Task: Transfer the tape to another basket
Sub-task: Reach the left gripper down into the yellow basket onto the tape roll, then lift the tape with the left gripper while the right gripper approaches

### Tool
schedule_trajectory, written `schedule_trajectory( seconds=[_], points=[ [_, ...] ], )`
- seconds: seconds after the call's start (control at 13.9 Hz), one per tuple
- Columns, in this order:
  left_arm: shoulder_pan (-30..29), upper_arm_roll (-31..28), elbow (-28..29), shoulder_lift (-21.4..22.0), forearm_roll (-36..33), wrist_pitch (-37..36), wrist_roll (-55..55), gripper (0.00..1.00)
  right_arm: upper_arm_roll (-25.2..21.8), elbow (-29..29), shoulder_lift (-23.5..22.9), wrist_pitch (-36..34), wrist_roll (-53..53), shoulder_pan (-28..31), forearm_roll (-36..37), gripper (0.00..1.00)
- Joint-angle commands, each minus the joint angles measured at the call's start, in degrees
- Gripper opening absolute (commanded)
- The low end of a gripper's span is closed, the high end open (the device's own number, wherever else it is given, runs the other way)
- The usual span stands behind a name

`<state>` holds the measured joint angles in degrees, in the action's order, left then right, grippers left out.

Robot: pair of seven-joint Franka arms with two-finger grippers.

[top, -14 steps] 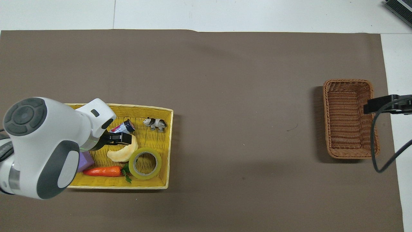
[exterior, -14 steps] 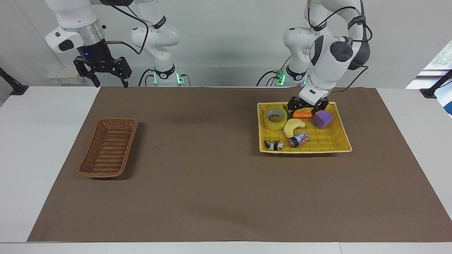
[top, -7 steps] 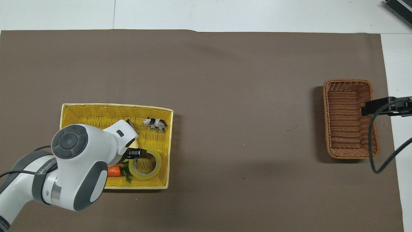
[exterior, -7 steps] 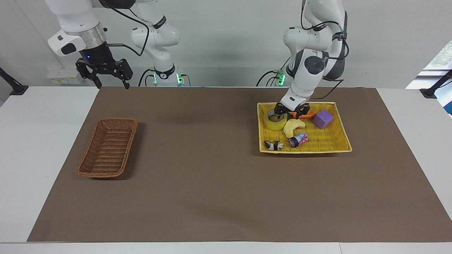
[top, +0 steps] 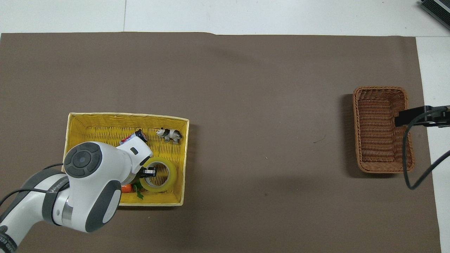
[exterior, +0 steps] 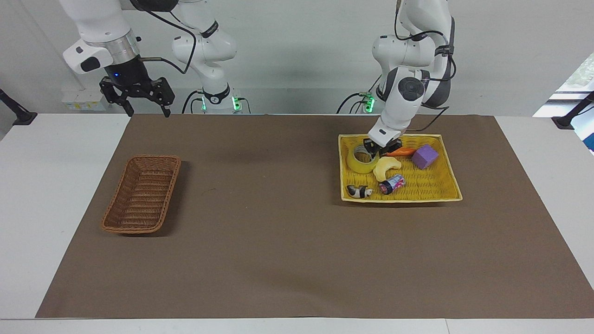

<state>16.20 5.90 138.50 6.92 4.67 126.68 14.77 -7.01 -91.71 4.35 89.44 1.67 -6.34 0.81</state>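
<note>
I see translucent yellow tape (exterior: 360, 159) in a bright yellow woven tray (exterior: 429, 185) (beside an orange carrot (exterior: 402, 151) and purple block (exterior: 424, 156)), a brown wicker basket (exterior: 142, 193), and brown matting (exterior: 278, 241).

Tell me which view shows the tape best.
Overhead: the tape shows as a nearly whole ring in the tray, the left gripper at its rim. The facing view shows it slantwise, that gripper covering part.

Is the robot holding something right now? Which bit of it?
Yes. The left gripper is shut on the tape, pinching its ring wall on the carrot's side. The right gripper holds nothing.
</note>
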Motion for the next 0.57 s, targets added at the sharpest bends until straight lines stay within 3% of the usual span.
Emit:
schedule_trajectory(
  seconds=[0.0, 0.29, 0.5],
  points=[
    [-0.20, -0.98, -5.32, 0.11, 0.25, -5.71, -0.35, 0.00, -0.02, -2.06, 1.45, 1.18, -1.14, 0.28, -0.81, 1.00],
    [-2.32, -1.07, -15.52, -0.07, 0.86, -13.64, -0.09, 0.00, 0.07, -2.41, 1.36, 1.27, -1.31, 0.28, -1.51, 1.00],
    [-2.23, -1.07, -19.23, -0.77, 4.37, -13.92, 0.70, 0.00, 0.07, -2.59, 1.45, 0.92, -1.40, 0.01, -7.13, 1.00]
  ],
)
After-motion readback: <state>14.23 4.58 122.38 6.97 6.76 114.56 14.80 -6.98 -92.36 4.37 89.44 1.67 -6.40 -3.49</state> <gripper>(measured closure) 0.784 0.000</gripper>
